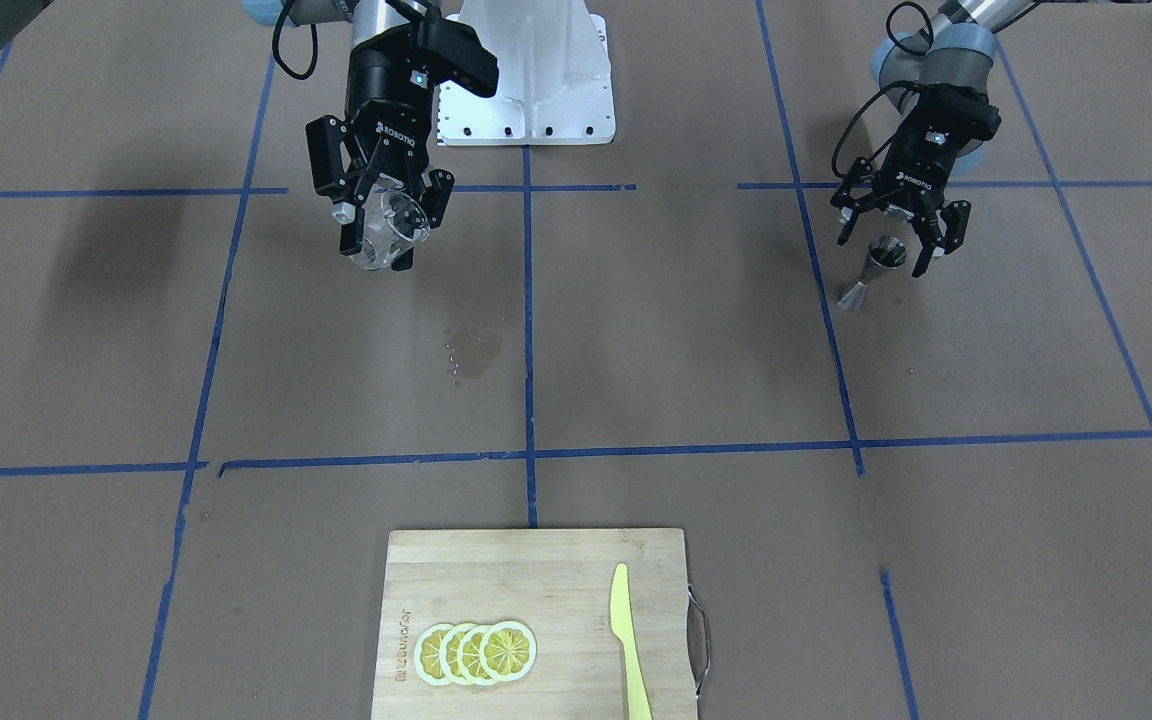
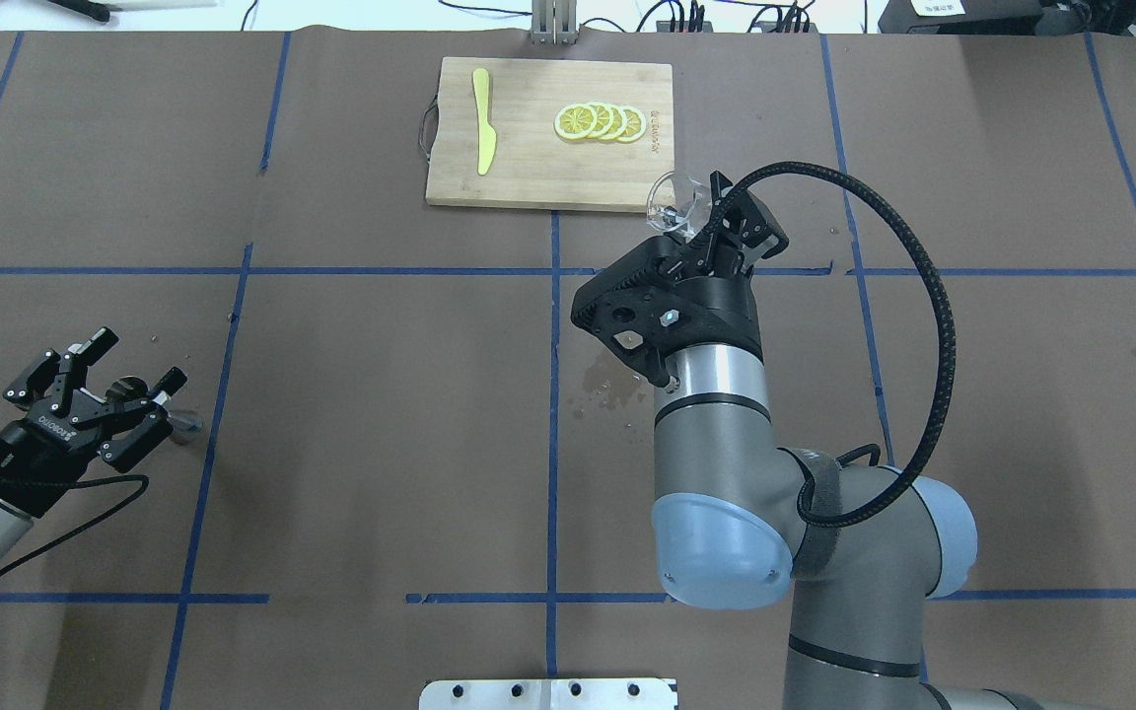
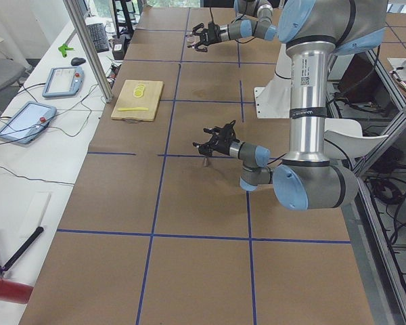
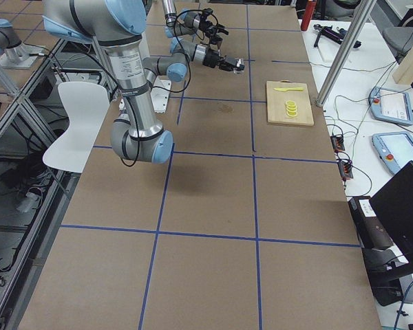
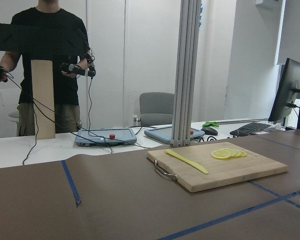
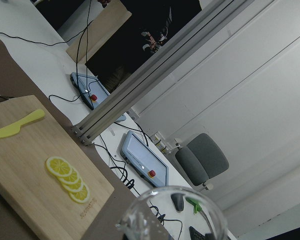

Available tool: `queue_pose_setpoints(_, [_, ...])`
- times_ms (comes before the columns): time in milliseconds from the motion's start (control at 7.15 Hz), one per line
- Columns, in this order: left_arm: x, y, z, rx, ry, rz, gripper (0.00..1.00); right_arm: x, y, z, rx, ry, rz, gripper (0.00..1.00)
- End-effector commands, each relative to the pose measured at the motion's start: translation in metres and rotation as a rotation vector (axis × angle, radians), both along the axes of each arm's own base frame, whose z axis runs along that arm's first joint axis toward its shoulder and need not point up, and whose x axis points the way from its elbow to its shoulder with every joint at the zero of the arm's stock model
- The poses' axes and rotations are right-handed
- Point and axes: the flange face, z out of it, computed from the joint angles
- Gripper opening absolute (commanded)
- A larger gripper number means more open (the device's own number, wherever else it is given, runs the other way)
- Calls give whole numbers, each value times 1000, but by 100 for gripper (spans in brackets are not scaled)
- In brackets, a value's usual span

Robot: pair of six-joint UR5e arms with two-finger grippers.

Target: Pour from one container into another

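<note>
Bright, even overhead light; soft diffuse shadows on counter (image 1: 636,350), left side; exterior views sharp; wrist views' white walls glary.

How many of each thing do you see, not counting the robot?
lemon slices: 4
knife: 1
board: 1
glass: 1
jigger: 1
Total: 8

A cutting board (image 2: 548,133) is set centred at the table's far edge; on it a knife (image 2: 482,133) is laid to the robot's left of lemon slices (image 2: 600,122) (overlapped in a row). A jigger (image 1: 871,270) is stood far left, and a glass (image 1: 401,215) is held aloft right of centre.
</note>
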Motion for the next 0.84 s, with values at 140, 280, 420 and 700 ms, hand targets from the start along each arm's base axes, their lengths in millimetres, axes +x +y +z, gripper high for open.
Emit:
queue_pose_setpoints(140, [-60, -52, 12, 71, -174, 171, 96, 0, 0, 1, 0, 2, 0, 0])
queue_pose_setpoints(280, [-88, -81, 17, 48, -266, 262, 96, 0, 0, 1, 0, 2, 0, 0])
queue_pose_setpoints(420, [-139, -117, 27, -30, -352, 312, 97, 0, 0, 1, 0, 2, 0, 0])
queue_pose_setpoints(700, [-198, -156, 25, -106, -553, 315, 99, 0, 0, 3, -1, 5, 0, 0])
